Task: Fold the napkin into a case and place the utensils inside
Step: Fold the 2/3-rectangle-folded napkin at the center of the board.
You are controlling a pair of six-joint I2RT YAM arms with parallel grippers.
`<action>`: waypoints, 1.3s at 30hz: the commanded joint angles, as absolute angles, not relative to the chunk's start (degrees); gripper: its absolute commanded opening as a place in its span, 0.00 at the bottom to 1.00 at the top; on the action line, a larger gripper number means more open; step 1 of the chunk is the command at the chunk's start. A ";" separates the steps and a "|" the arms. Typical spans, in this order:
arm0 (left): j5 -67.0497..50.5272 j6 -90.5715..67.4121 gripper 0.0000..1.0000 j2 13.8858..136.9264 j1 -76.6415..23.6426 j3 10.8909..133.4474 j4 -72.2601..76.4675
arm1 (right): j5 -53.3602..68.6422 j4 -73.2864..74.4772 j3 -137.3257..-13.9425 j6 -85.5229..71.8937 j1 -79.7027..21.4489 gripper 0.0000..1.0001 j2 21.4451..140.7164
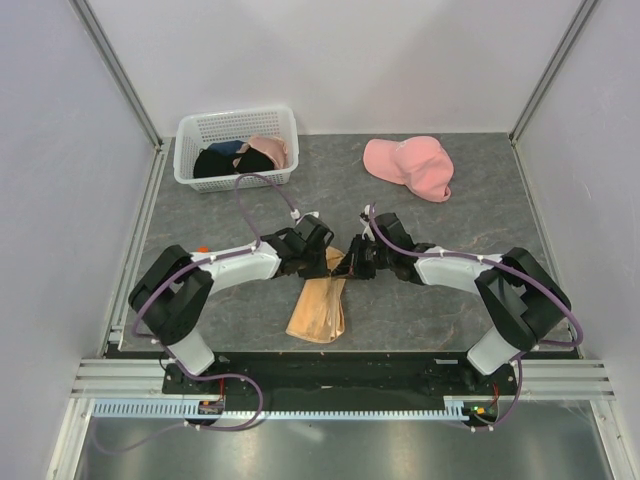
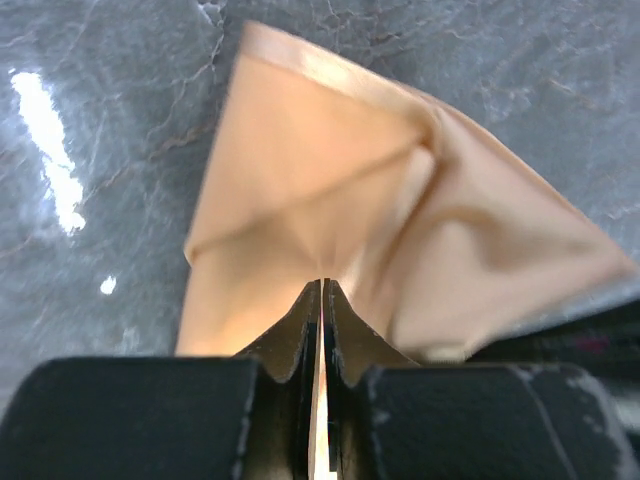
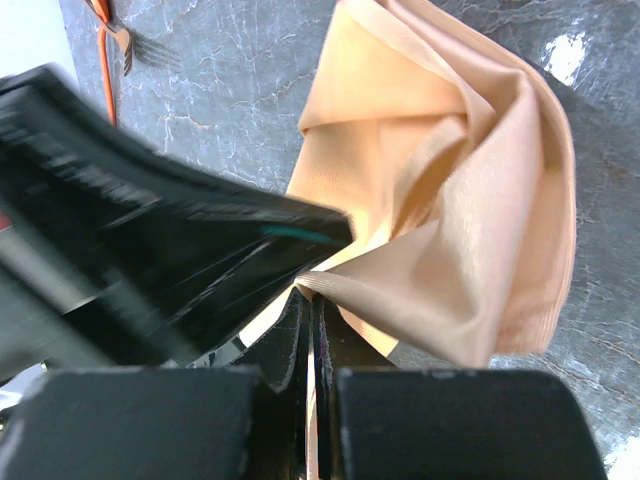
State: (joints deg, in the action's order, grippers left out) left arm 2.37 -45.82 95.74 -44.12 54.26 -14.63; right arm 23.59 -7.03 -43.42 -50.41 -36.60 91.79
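Note:
The peach-tan napkin (image 1: 318,312) lies bunched and partly folded on the grey table between the two arms, its upper end lifted. My left gripper (image 1: 330,255) is shut on one edge of the napkin (image 2: 330,200), with cloth pinched between the jaws (image 2: 322,290). My right gripper (image 1: 350,265) is shut on a neighbouring corner of the napkin (image 3: 450,200), and the jaws (image 3: 312,298) almost touch the left gripper's black body (image 3: 150,250). Of the utensils, a wooden fork (image 3: 124,42) and an orange piece (image 3: 104,60) lie beyond it; an orange spot (image 1: 202,249) shows by the left arm.
A white basket (image 1: 237,148) holding dark and pink clothes stands at the back left. A pink cap (image 1: 410,165) lies at the back right. Pale walls with metal rails close off the table on three sides.

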 commanded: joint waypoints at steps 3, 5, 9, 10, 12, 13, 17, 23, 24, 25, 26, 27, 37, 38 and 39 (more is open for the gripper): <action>0.18 -45.18 0.08 88.07 -44.12 52.30 -18.36 | 21.97 -6.07 -45.70 -50.01 -37.00 0.00 92.02; 0.18 -44.82 0.08 87.63 -44.21 50.64 -18.81 | 22.15 -5.45 -46.14 -49.66 -37.18 0.00 92.55; 0.18 -44.91 0.08 88.15 -44.12 47.11 -16.44 | 21.80 -4.92 -46.76 -49.48 -37.35 0.00 92.99; 0.18 -45.00 0.08 89.02 -44.30 46.67 -16.00 | 21.71 -4.83 -46.93 -49.40 -37.44 0.00 93.08; 0.18 -45.09 0.08 89.82 -44.56 45.36 -14.33 | 21.53 -4.48 -47.11 -49.22 -37.62 0.00 93.08; 0.18 -45.44 0.08 90.09 -44.91 45.00 -13.80 | 21.36 -3.96 -47.46 -49.13 -37.70 0.00 92.99; -1.58 -46.93 0.08 92.02 -46.23 44.12 -10.91 | 20.48 -2.29 -48.25 -48.08 -38.14 0.00 92.64; -3.16 -50.53 0.08 94.74 -48.95 44.12 -7.74 | 19.25 -0.17 -49.39 -47.20 -38.41 0.00 91.85; -4.03 -50.97 0.08 95.62 -49.39 44.21 -6.52 | 19.07 1.39 -49.57 -46.59 -38.50 0.00 91.58; -4.39 -51.93 0.08 95.97 -49.66 44.21 -6.07 | 18.90 2.80 -49.74 -46.41 -38.58 0.00 91.50; -4.48 -52.47 0.07 96.32 -49.92 44.47 -5.72 | 18.55 3.51 -49.83 -46.23 -38.67 0.00 91.67; -4.74 -53.17 0.07 96.68 -50.53 44.56 -5.02 | 17.76 4.39 -49.75 -45.97 -38.76 0.00 91.32; -3.17 -53.17 0.07 92.91 -51.06 44.82 -8.07 | 15.21 4.83 -46.06 -43.68 -41.04 0.00 89.82; -2.21 -53.17 0.07 92.20 -51.06 44.82 -8.96 | 15.29 4.75 -45.97 -43.25 -41.31 0.00 89.82; -1.68 -53.00 0.07 91.41 -51.06 44.91 -9.75 | 15.12 4.92 -45.88 -42.98 -41.31 0.00 89.91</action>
State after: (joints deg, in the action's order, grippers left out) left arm -4.60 -52.14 94.19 -50.68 45.10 -4.32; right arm 15.94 4.36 -46.74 -44.88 -40.21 91.44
